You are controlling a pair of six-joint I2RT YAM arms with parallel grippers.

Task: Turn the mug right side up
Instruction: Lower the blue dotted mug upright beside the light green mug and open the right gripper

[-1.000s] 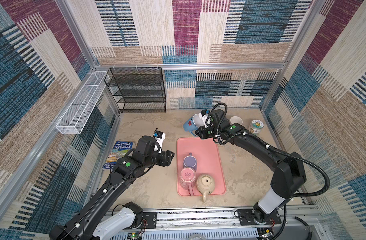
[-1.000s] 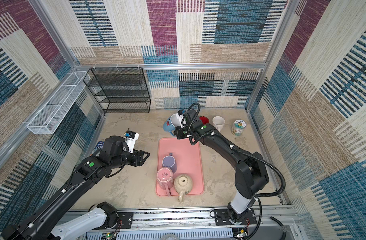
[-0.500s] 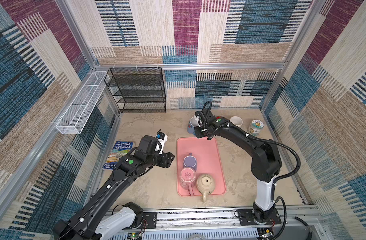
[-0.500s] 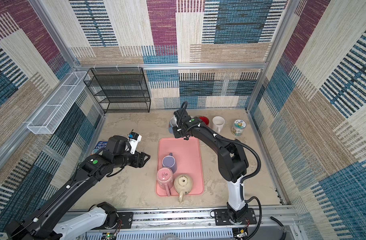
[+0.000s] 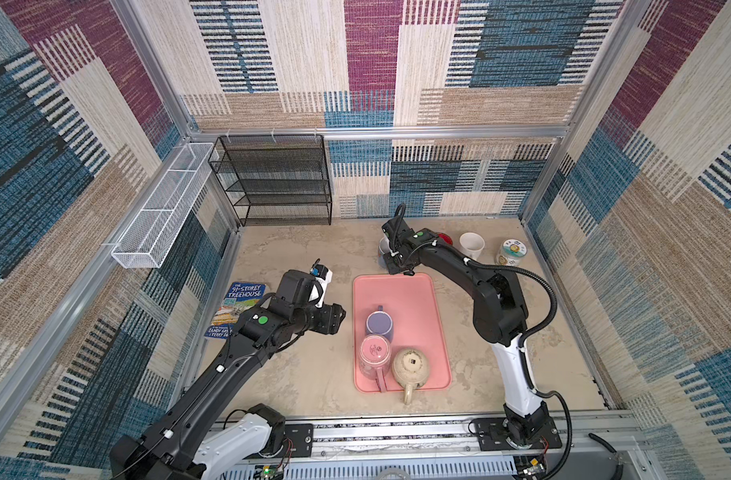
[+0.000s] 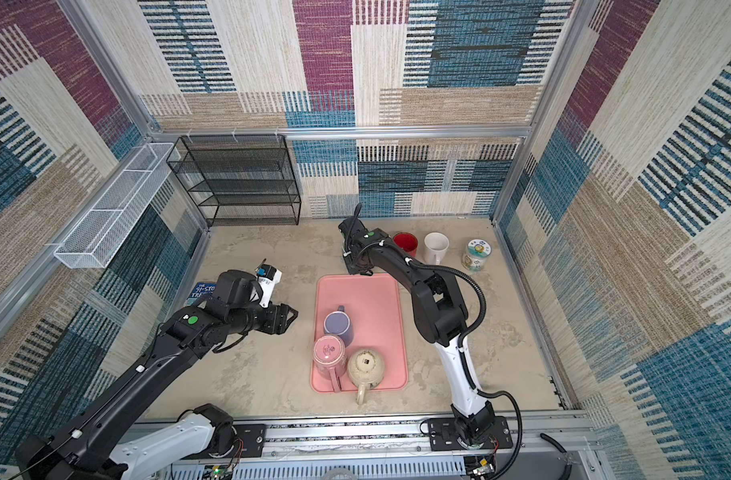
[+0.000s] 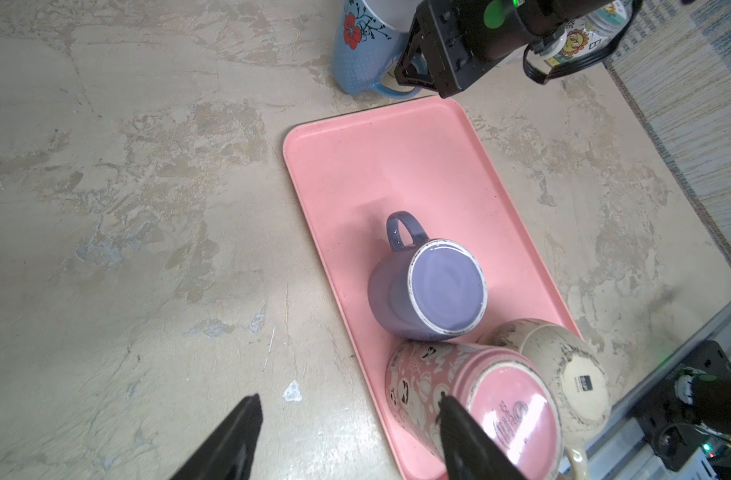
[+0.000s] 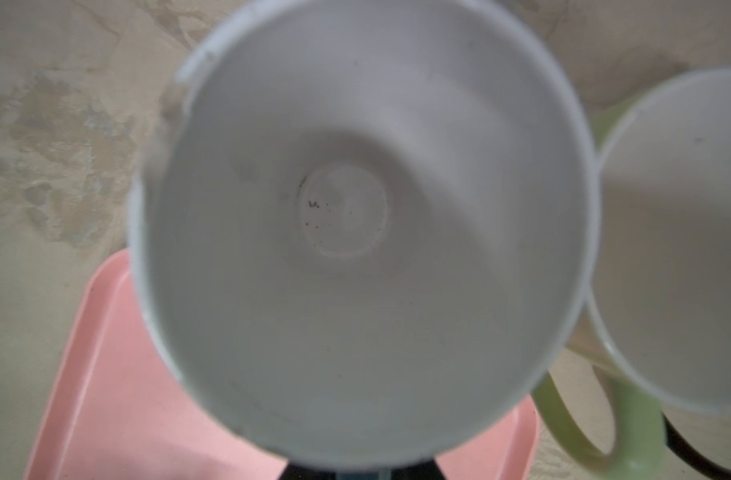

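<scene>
The mug [image 7: 361, 50] is blue with a red flower and a white inside. It stands mouth up on the table just beyond the far left corner of the pink tray [image 5: 405, 291]. In a top view only a grey-white sliver of the mug [image 5: 382, 248] shows beside the arm. My right gripper [image 7: 411, 79] is shut on its handle. The right wrist view looks straight down into the mug's white bowl [image 8: 355, 228], and the right gripper [image 8: 361, 471] barely shows below it. My left gripper [image 5: 338, 318] [image 7: 349, 405] stands open and empty over the table, left of the tray.
Three mugs sit upside down on the tray: purple [image 5: 379, 326], pink [image 5: 374, 351], beige [image 5: 411, 365]. A green mug [image 8: 688, 249] stands right against the held mug. Further right are a red cup [image 5: 444, 239], white cup [image 5: 471, 245] and jar [image 5: 511, 253]. A book [image 5: 239, 303] lies left; a black rack [image 5: 280, 183] stands behind.
My right gripper has swung left and down with the mug, from tilted in the air to mouth up at the tray's far corner. The left arm has barely shifted.
</scene>
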